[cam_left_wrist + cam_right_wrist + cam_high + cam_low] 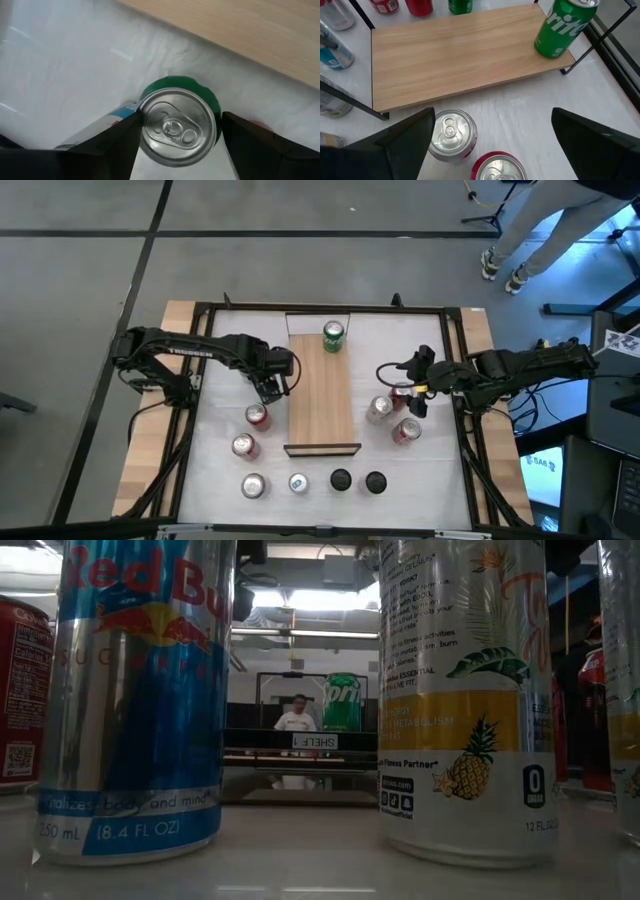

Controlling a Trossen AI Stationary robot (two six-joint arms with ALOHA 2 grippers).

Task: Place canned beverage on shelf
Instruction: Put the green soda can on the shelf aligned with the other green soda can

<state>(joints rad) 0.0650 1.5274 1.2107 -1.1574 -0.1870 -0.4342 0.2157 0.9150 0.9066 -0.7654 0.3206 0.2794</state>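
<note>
The light-wood shelf lies in the middle of the white table; a green can stands upright on its far end and also shows in the right wrist view. My left gripper is left of the shelf, shut on a second green can that stands on the table. My right gripper hangs open and empty right of the shelf, above a silver-topped can and a red can. My left gripper pinches the green can's two opposite sides between its two fingers, just below the rim. The fingers come from above, pointing down. The can is upright, and the white table shows around it.
Two red cans stand left of the shelf, three cans right of it, and several cans along the near edge. A blue-silver can and a pineapple-print can fill the low view. A person stands beyond the table's far right.
</note>
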